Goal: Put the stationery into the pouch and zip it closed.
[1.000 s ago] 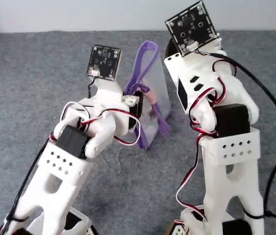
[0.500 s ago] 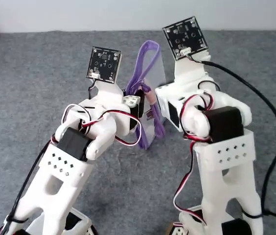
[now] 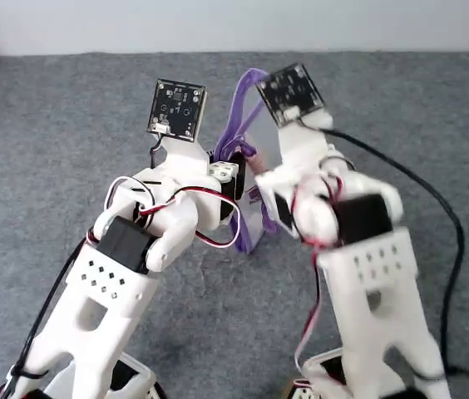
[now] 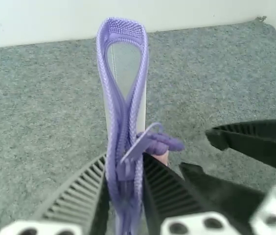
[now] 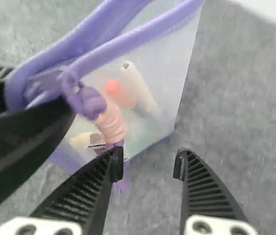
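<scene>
A clear pouch (image 4: pixel 124 63) with a purple zipper is held up over grey carpet, its top partly open. My left gripper (image 4: pixel 124 196) is shut on its zipper edge, just below the purple zipper pull (image 4: pixel 150 141). Pens and a pink item (image 5: pixel 111 122) show through the pouch wall (image 5: pixel 152 98). My right gripper (image 5: pixel 148 161) stands open, close beside the pouch's lower side and apart from it. In the high view the pouch (image 3: pixel 241 100) sits between both arms, and the right arm's camera board (image 3: pixel 291 93) hangs over it.
Grey carpet (image 3: pixel 68 125) covers the table on all sides. A white wall (image 3: pixel 218 25) runs along the back. The two arms stand close together around the pouch, with open carpet to the far left and far right.
The right arm has swung left and down toward the pouch, so its gripper is now beside it. The left arm and the pouch have not moved.
</scene>
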Tool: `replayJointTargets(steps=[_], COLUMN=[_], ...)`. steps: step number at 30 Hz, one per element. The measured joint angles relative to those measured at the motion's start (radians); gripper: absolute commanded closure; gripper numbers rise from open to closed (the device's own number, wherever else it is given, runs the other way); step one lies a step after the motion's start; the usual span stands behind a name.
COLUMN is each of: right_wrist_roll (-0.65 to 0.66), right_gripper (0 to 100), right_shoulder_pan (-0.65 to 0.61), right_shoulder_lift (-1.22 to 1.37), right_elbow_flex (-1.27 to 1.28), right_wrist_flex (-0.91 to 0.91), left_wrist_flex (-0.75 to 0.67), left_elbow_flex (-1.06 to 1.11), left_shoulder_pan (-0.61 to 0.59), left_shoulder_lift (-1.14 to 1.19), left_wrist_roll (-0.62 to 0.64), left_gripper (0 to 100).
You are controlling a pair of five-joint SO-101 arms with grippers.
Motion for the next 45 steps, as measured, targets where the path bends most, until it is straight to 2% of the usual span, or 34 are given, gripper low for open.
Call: replayJointTargets(steps=[5,9,19,26,32,40,45], right_wrist_roll=[0.008,0.008,0.008,0.026,0.098,0.137,0.137], right_gripper=[81.2,81.2,81.6,82.9,96.5,85.5,84.5], right_shoulder_pan=[-0.020,-0.066,-0.063,-0.063,-0.061,-0.061,-0.061], right_shoulder_lift=[-0.229,-0.295,-0.196,-0.178,-0.178,-0.176,-0.176], right_elbow_flex=[0.292,0.468,0.506,0.506,0.508,0.514,0.514], right_wrist_flex=[-0.232,-0.402,-0.603,-0.634,-0.684,-0.713,-0.713], left_wrist_flex=[0.000,0.000,0.000,0.000,0.000,0.000,0.000], left_elbow_flex=[0.000,0.000,0.002,0.003,0.003,0.003,0.003], left_shoulder_pan=[0.000,0.000,0.002,0.000,0.000,-0.002,-0.002], left_shoulder_lift=[0.000,0.000,-0.023,-0.029,-0.029,-0.035,-0.035], left_wrist_roll=[0.000,0.000,0.002,0.002,0.002,0.002,0.002], left_gripper=[99,99,99,99,99,99,99])
